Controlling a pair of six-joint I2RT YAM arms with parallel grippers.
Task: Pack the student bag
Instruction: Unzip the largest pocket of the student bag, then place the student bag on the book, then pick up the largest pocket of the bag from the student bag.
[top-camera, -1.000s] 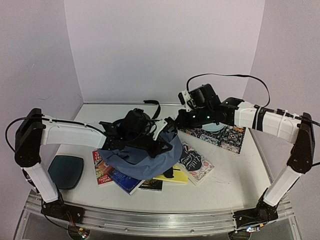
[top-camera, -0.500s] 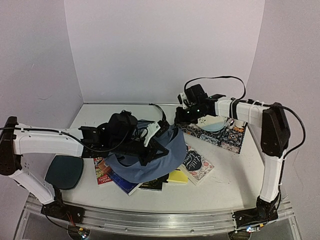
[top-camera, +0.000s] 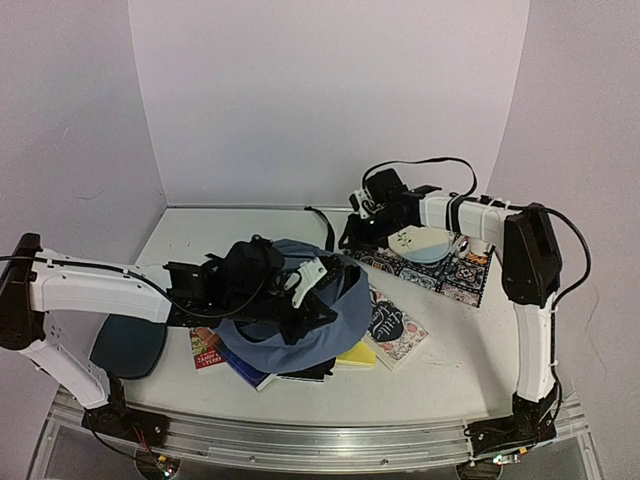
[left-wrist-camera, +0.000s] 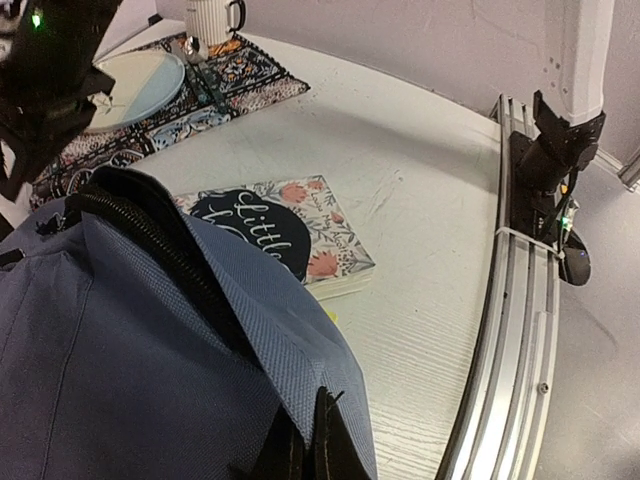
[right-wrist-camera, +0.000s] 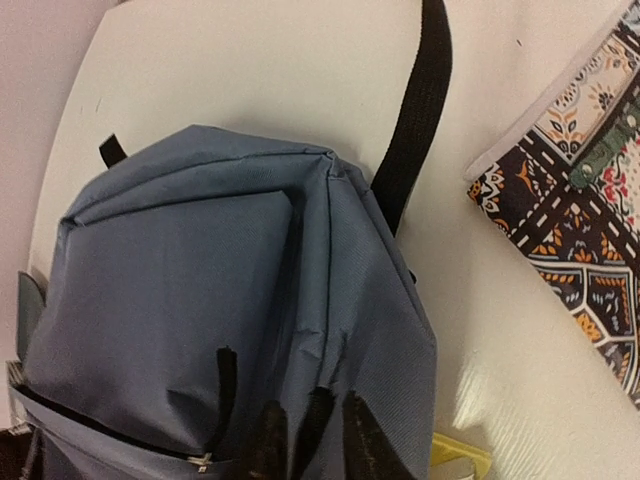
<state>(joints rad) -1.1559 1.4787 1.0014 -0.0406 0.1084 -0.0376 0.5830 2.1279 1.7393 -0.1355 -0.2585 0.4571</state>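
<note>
The student bag is slate-blue fabric with black zippers, and it sits domed over a pile of books at the table's middle. My left gripper is shut on the bag's zippered edge; in the left wrist view the dark fingers pinch the blue hem of the bag. My right gripper is at the bag's far right side. In the right wrist view its fingers stand close together on a wrinkled fold of the bag. A black strap trails away from the bag.
Books lie under the bag: a red one, a yellow one and a floral one. A patterned mat at the back right holds a plate and a mug. A dark teal pad lies left. A metal rail runs along the front edge.
My left arm has moved slightly toward the front with the bag, which now sits rounder over the books. My right arm's elbow has swung in and up while its gripper stayed by the bag's far side.
</note>
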